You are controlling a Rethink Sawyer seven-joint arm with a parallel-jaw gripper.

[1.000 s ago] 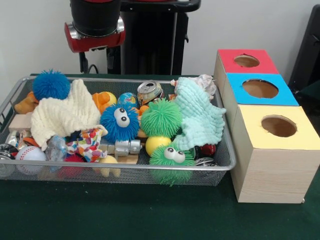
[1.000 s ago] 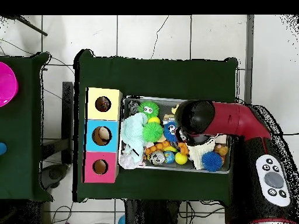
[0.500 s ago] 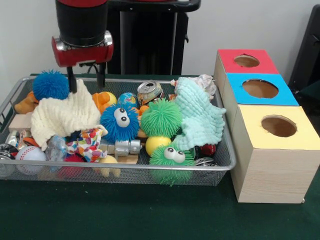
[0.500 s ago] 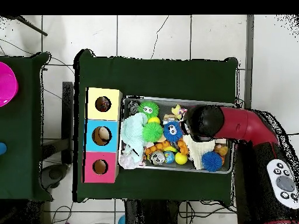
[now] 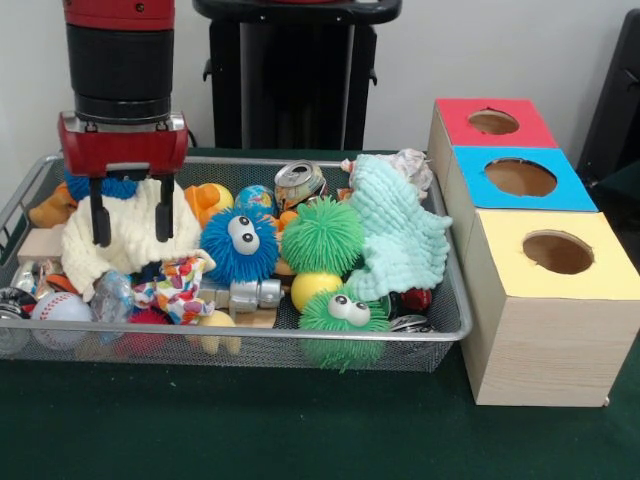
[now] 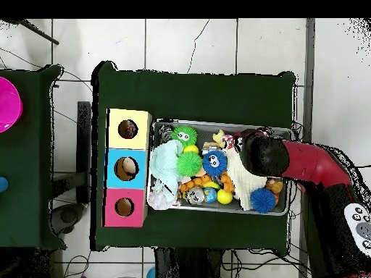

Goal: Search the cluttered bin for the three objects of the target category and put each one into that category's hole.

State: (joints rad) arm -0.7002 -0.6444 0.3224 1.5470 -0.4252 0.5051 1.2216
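Wire bin on the green desk is packed; lower items show only in part through the mesh. The blue fuzzy ball at the far left is mostly hidden behind the gripper. In the overhead view the arm covers the gripper entirely. Fingers stand apart fully open — holding nothing, their tips in front of the cream cloth; contact with it cannot be judged. Three-hole box stands just beside the bin — red, blue and yellow tops.
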